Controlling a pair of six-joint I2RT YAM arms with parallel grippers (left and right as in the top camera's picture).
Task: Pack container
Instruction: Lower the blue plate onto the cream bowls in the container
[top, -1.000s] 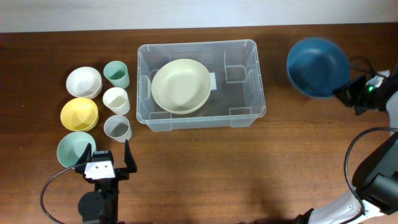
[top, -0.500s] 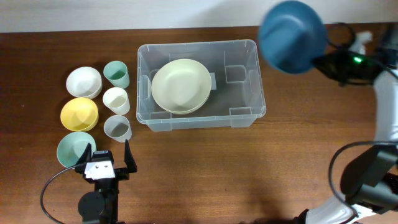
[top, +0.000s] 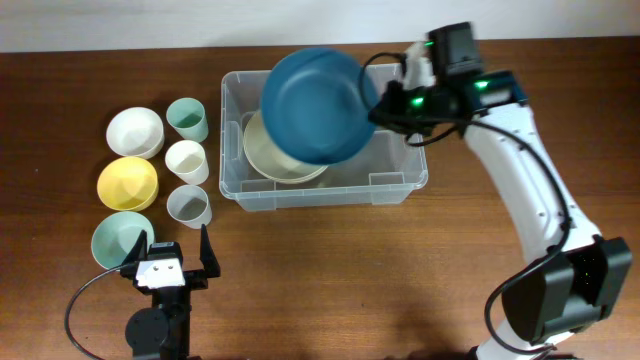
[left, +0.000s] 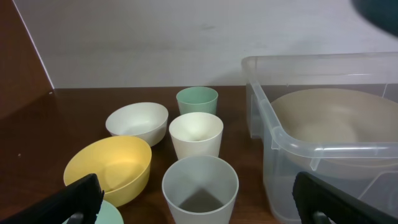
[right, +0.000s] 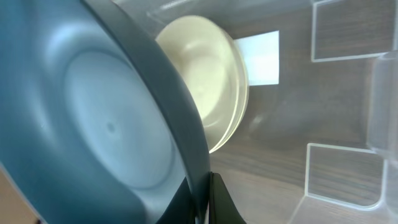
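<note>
Right gripper (top: 378, 108) is clamped tight on the rim of the blue bowl (top: 318, 103), holding it tilted above the left half of the clear container (top: 398, 186). The container sits mid-desk (top: 400, 280) with a cream bowl (top: 270, 168) already inside. Left gripper (top: 176, 240) is spread wide with nothing in it (parked at the near edge, just beside the pale green bowl (top: 118, 240)).

The wooden table (top: 330, 270) carries the container (top: 388, 160), three bowls (top: 135, 131), three cups (top: 186, 160).
</note>
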